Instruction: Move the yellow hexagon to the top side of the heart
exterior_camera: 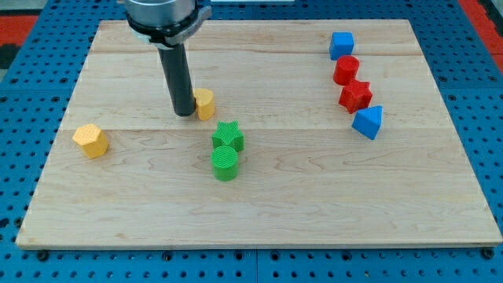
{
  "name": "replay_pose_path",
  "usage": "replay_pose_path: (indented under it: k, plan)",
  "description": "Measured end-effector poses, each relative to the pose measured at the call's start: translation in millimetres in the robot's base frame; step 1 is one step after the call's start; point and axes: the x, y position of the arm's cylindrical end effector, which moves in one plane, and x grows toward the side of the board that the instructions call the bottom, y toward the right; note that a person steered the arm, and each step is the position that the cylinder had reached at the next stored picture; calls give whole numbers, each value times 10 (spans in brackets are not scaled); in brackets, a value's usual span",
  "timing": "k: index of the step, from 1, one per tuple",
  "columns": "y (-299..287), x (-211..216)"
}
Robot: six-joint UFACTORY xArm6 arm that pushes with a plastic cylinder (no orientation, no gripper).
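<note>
The yellow hexagon [91, 141] lies near the board's left edge, a little below mid-height. A second yellow block, which looks like the heart [205, 103], sits left of the board's centre. My tip [184, 113] rests on the board right beside the heart's left side, touching it or nearly so. The hexagon is well to the left of my tip and a little lower, with open board between them.
A green star [229, 135] and a green cylinder [225, 163] sit just below the heart. At the right, top to bottom, stand a blue cube [341, 45], a red cylinder [346, 71], a red star [355, 96] and a blue triangular block [368, 122].
</note>
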Motion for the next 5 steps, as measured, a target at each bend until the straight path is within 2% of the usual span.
replay_pose_path:
  k: [2, 3, 5]
  plan:
    - [341, -32]
    - [248, -36]
    - [20, 1193]
